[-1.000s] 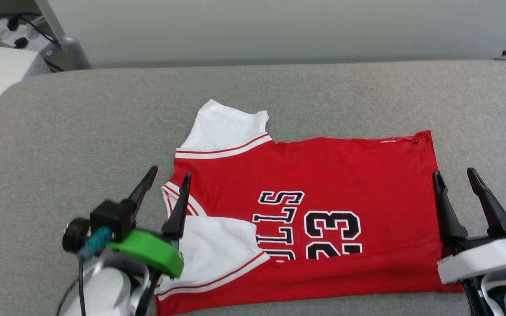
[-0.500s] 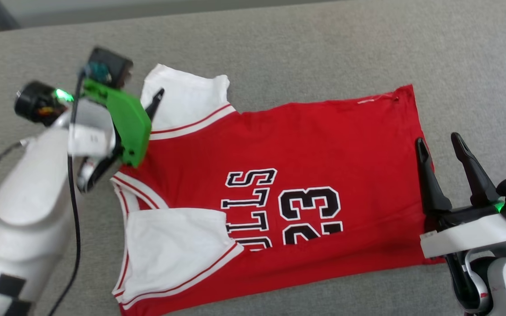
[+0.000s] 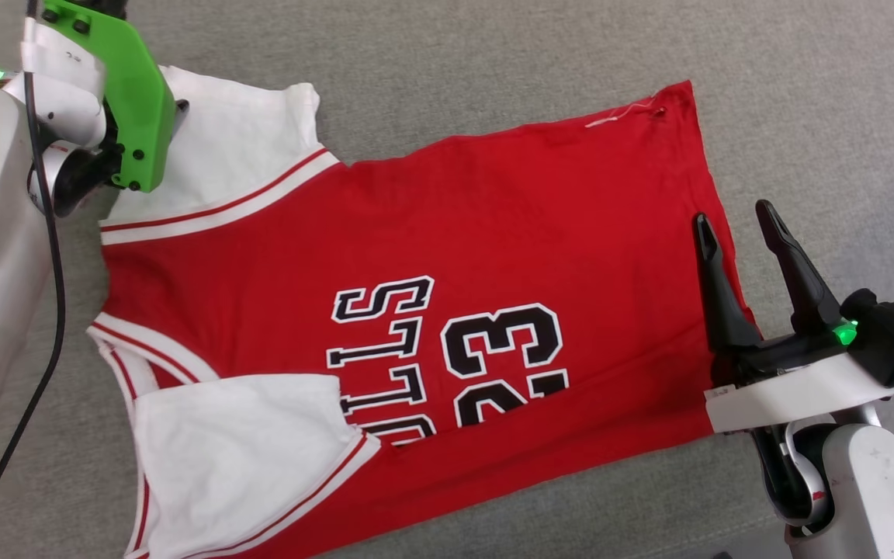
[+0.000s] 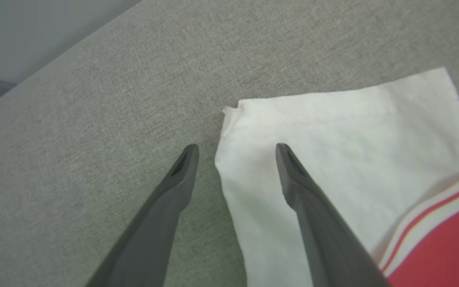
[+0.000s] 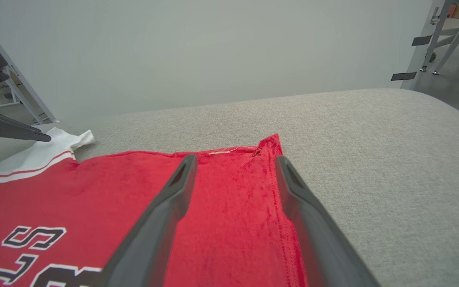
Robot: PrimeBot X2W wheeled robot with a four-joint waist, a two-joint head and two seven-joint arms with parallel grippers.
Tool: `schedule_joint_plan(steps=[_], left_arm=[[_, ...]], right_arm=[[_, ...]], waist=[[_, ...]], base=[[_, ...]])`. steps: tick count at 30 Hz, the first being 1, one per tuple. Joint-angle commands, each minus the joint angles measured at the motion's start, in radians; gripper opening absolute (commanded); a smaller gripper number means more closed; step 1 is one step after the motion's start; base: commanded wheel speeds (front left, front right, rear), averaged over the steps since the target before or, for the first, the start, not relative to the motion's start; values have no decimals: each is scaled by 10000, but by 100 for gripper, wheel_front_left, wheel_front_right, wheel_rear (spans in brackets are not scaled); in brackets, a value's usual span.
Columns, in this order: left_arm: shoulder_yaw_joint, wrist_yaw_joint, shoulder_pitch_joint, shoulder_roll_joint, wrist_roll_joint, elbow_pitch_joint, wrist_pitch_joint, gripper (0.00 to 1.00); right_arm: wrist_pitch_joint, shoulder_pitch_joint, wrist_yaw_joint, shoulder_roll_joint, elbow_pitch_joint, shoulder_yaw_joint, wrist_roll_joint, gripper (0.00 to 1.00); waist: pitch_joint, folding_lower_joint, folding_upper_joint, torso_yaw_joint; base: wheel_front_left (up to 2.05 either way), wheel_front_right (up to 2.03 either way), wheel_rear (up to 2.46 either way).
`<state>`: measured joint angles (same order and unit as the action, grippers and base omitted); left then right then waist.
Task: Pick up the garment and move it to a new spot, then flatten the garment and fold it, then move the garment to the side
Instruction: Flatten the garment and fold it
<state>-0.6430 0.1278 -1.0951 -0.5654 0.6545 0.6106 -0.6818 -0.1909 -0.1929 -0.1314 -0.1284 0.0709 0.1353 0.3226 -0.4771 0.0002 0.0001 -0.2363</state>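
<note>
The red jersey shirt (image 3: 493, 217) lies flat on the grey tabletop (image 3: 804, 93), number side up. The left hand (image 4: 235, 149) is open wide and holds nothing. It is at the far white sleeve (image 4: 333, 131), with one finger over the sleeve and one over the grey cloth. The right hand (image 3: 734, 216) is also open wide and empty, with its fingers over the shirt's bottom edge.
</note>
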Motion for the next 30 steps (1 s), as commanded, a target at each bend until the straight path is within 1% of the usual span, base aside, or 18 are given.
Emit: schedule_joint_plan(steps=[1, 4, 8, 9, 10, 13, 19, 22, 26, 30], left_arm=[[-34, 27, -219, -17, 100, 160, -5, 100], [-110, 27, -364, -80, 161, 552, 173, 100], [-251, 28, -335, -69, 465, 1099, 32, 100], [-240, 28, -300, -37, 594, 1237, -55, 80], [-228, 28, -224, 31, 814, 1381, -224, 0], [-349, 28, -82, 28, 1150, 1483, -452, 0], [-391, 28, -43, 34, 1250, 1539, 746, 0], [-405, 28, 2, 115, 1361, 1448, 1543, 0], [-616, 28, 261, 157, 1559, 1174, 2210, 0], [-801, 28, 708, 28, 1747, 688, 2853, 0]], right_arm=[[-105, -199, 7, 42, -41, 53, 45, 100], [-162, -264, 7, 49, -99, 141, 67, 100], [-205, -290, 7, 24, -160, 156, 77, 100], [-211, -288, 7, 17, -171, 149, 75, 100], [-218, -283, 7, 10, -185, 133, 72, 100], [-201, -255, 7, -8, -222, 93, 44, 100], [-74, -208, 7, -68, -241, 57, -52, 100], [46, -151, 7, -132, -254, 20, -88, 100], [377, -26, 7, -376, -247, -18, -134, 100], [1047, 89, 7, -775, -177, -182, -133, 100]], waist=[[-335, -2, -1, -334], [-446, -2, -1, -429], [-495, -2, -1, -473], [-492, -2, -1, -470], [-479, -2, -1, -456], [-400, -2, -1, -408], [-31, -2, -1, -185], [273, -2, -1, -32], [717, -2, -1, 205], [1162, -2, -1, 467]], base=[[0, 0, 0], [0, 0, 0], [0, 0, 0], [0, 0, 0], [0, 0, 0], [0, 0, 0], [0, 0, 0], [0, 0, 0], [0, 0, 0], [0, 0, 0]])
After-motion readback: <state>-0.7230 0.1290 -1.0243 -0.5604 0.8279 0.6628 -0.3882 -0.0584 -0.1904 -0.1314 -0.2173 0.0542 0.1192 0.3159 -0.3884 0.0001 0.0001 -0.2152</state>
